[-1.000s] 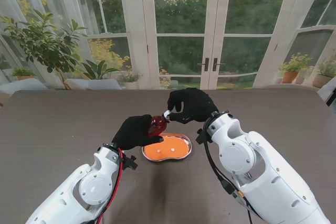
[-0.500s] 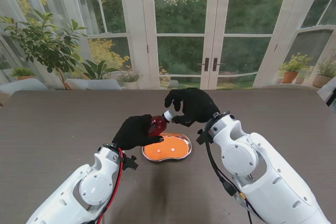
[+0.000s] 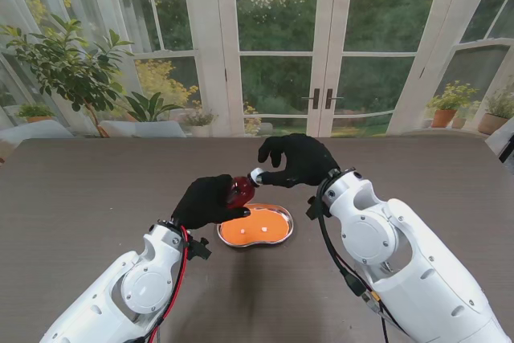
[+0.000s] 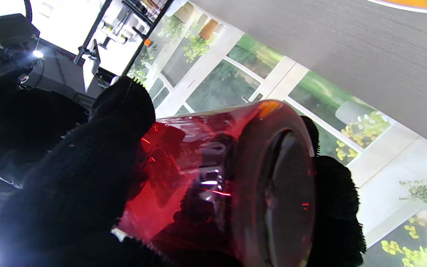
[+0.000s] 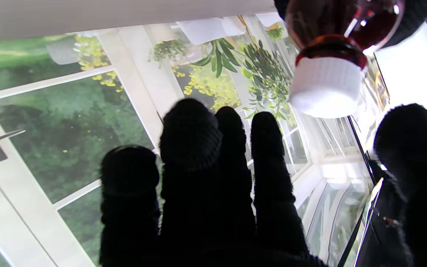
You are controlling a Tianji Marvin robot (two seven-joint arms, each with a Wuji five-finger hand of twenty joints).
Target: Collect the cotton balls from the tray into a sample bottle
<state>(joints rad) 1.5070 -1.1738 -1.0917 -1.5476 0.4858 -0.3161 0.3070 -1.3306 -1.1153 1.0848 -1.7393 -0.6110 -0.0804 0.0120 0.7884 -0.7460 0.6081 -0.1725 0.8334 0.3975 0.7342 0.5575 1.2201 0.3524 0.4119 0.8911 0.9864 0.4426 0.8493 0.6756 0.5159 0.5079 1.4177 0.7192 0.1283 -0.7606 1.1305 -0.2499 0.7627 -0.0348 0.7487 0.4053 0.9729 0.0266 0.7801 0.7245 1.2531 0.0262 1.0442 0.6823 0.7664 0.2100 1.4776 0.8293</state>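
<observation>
Left hand [image 3: 210, 201] around red, white-capped bottle [image 3: 240, 190]

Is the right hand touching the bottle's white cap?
Apart. The right wrist view shows background between the white cap and the right hand, fingers on one side, thumb on the other.

White glazed doors [image 3: 277, 46], potted plants [image 3: 68, 66], daylight
</observation>
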